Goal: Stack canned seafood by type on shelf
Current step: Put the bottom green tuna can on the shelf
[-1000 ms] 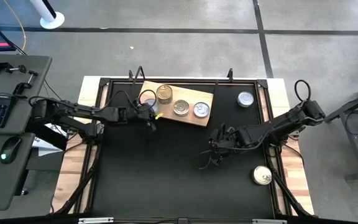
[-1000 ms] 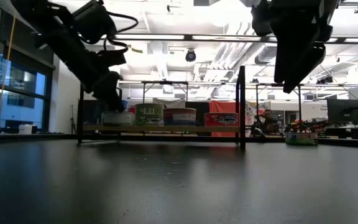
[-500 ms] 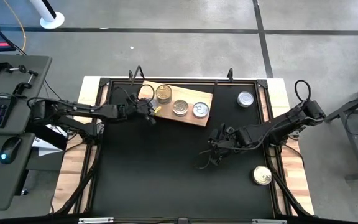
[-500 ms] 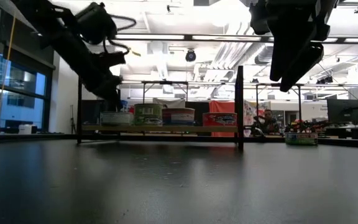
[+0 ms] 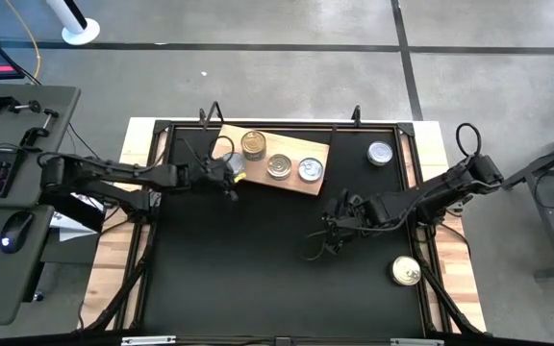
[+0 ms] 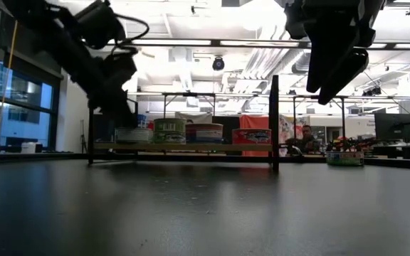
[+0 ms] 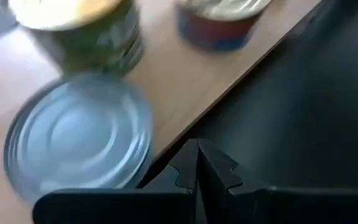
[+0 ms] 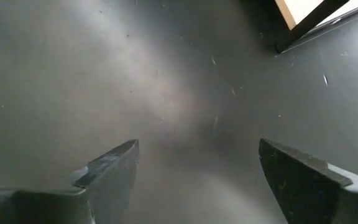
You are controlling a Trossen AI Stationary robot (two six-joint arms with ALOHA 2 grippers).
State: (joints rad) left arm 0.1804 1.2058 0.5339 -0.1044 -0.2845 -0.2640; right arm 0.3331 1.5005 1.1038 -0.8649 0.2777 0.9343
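From above, we are seeing the wooden shelf (image 5: 287, 159) slanting long-axis from ten toward four o'clock on the black table (image 5: 258, 259), carrying four tins; two more (image 5: 380, 153) (image 5: 406, 271) are sitting off it.

Left wrist: the left gripper (image 7: 197, 163) is pressing fingers together beside a silver-topped tin (image 7: 79, 134).

Right wrist: the right gripper (image 8: 197, 171) is hanging spread wide, empty.

Pale wooden shelf (image 5: 291, 144) with faint grain, lying at the far edge of the matte black table (image 5: 258, 269). On it: a silver-topped tin (image 7: 76, 134) with concentric rings; a gold-topped tin (image 5: 253, 144) with a green side label; a silver-topped tin (image 5: 279, 166) with a red-and-blue label; a pale silver tin (image 5: 312, 170). Off the shelf: a silver tin (image 5: 381, 153) near the far right corner and a gold tin (image 5: 406, 271) by the right edge. Both arms are dark.
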